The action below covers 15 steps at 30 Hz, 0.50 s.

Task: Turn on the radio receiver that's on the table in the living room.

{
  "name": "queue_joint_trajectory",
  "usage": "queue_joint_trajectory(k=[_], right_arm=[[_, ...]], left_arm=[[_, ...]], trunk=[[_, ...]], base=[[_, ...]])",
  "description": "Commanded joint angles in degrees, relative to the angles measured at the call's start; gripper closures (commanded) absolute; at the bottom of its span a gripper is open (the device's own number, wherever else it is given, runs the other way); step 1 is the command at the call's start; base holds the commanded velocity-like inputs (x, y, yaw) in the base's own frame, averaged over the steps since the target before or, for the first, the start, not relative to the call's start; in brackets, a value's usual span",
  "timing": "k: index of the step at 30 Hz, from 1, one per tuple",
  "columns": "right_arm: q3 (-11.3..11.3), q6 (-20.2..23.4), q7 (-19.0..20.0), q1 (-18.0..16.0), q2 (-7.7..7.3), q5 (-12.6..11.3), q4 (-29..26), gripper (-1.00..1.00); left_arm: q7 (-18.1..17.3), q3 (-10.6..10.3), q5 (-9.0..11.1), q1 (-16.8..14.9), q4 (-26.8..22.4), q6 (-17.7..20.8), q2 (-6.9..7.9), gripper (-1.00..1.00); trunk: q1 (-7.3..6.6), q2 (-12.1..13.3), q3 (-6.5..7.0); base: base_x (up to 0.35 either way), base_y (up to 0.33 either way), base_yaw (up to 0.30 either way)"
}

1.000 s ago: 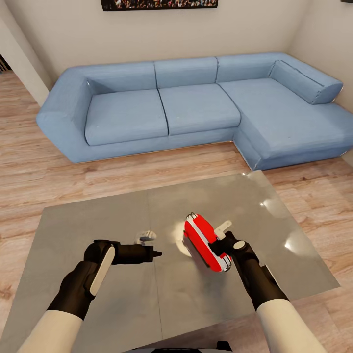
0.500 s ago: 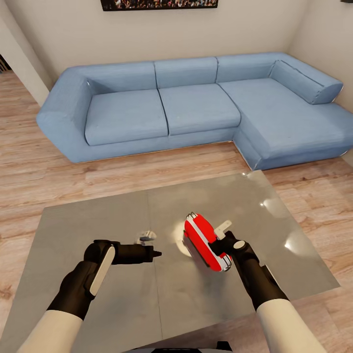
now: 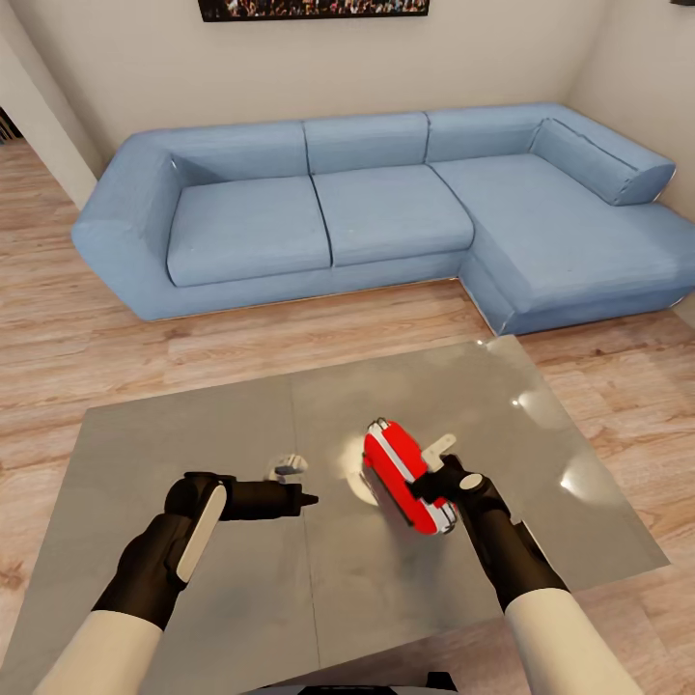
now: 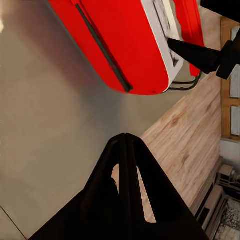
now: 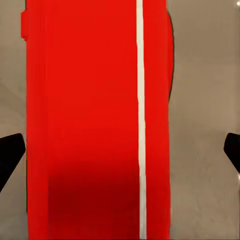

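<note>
Head view: right gripper (image 3: 436, 480), fingers spread, straddles the radio receiver (image 3: 401, 473) on the table (image 3: 193, 434), presumably to press it; left gripper (image 3: 307, 499) pressed together, idle.

Radio receiver (image 3: 406, 475): near end covered by my right hand (image 3: 436, 486) in the head view, so I can't tell whether the fingers touch it. Right wrist view: radio top and bottom cut off, dial and grille not readable, only my two dark fingertips (image 5: 10, 156) at the side edges. Left wrist view: radio cut by the top edge, my left hand (image 4: 125, 150) cut at the bottom. Wall picture (image 3: 314, 8) cropped at top. Desk (image 3: 174, 444) near edge partly cropped at bottom.
</note>
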Motion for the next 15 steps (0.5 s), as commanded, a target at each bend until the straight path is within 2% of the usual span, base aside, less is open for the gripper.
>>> queue_joint_trajectory(k=[1, 15], right_arm=[[0.0, 0.0, 0.0, 0.0, 0.00, 0.0, 0.0, -1.00], [0.0, -0.4, 0.4, 0.0, 0.00, 0.0, -0.3, -1.00]], left_arm=[[0.0, 0.0, 0.0, 0.0, 0.0, 0.0, 0.00, 1.00], [0.0, 0.0, 0.0, 0.0, 0.0, 0.0, -0.04, 1.00]], trunk=[[0.00, 0.0, 0.00], [0.00, 0.0, 0.00]], base=[[0.000, 0.000, 0.000], [0.000, 0.000, 0.000]])
